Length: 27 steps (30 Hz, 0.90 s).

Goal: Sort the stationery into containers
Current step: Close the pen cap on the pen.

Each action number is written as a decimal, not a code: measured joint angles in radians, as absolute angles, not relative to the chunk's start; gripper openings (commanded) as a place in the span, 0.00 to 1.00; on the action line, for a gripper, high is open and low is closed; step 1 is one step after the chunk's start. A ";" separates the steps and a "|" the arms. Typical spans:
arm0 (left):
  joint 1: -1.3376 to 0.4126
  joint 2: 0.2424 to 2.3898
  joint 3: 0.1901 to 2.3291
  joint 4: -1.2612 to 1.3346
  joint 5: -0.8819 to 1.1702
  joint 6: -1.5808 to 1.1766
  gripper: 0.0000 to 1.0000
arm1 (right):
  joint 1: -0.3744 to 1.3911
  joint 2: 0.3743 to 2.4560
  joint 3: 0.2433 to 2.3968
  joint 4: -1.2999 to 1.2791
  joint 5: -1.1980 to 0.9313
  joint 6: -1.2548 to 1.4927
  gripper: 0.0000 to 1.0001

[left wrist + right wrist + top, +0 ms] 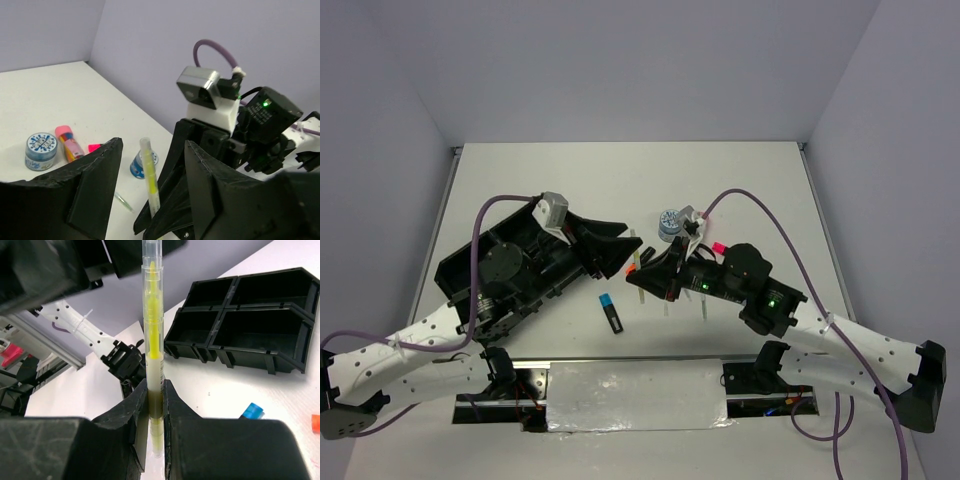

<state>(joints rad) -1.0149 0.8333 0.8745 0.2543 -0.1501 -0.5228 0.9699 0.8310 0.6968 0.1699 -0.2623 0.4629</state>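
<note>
Here, right tool (154,392) grips a yellow pen (152,325).

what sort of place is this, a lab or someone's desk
Most likely a robotics lab test cell: a white table boxed in by plain walls, a left arm and a right arm bolted at its near edge, and a black organiser tray.

The pen (152,330) has a clear, glossy plastic barrel. The organiser tray (265,347) is smooth black plastic; the right gripper (155,390) looks matt, grainy.
</note>
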 measured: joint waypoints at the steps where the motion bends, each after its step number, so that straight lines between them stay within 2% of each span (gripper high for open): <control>1: -1.015 0.834 0.875 0.245 -0.153 -0.523 0.64 | 0.970 0.831 0.699 0.169 -0.262 0.462 0.00; 5: -1.015 0.839 0.875 0.209 -0.164 -0.524 0.64 | 0.970 0.831 0.703 0.169 -0.262 0.459 0.00; 8: -1.015 0.844 0.875 0.198 -0.169 -0.526 0.54 | 0.970 0.831 0.704 0.168 -0.262 0.458 0.00; 9: -1.015 0.846 0.875 0.196 -0.170 -0.526 0.46 | 0.970 0.831 0.704 0.167 -0.262 0.458 0.00; 14: -1.015 0.851 0.875 0.193 -0.170 -0.527 0.38 | 0.970 0.838 0.708 0.166 -0.262 0.456 0.00; 17: -1.015 0.861 0.876 0.193 -0.160 -0.530 0.26 | 0.970 0.842 0.709 0.163 -0.262 0.455 0.00; 18: -1.015 0.865 0.876 0.194 -0.158 -0.530 0.19 | 0.970 0.843 0.709 0.159 -0.261 0.455 0.00; 20: -1.015 0.870 0.878 0.194 -0.154 -0.536 0.13 | 0.970 0.844 0.709 0.152 -0.255 0.453 0.00; 21: -1.015 0.871 0.878 0.194 -0.153 -0.540 0.00 | 0.970 0.844 0.709 0.150 -0.251 0.451 0.00; 27: -1.013 0.891 0.888 0.203 -0.148 -0.558 0.00 | 0.970 0.847 0.753 0.078 -0.223 0.430 0.00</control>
<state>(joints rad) -1.0130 0.8906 0.8883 0.2028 -0.1482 -0.5583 0.9699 0.8471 0.7528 0.0784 -0.2226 0.4305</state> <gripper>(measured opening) 0.219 0.178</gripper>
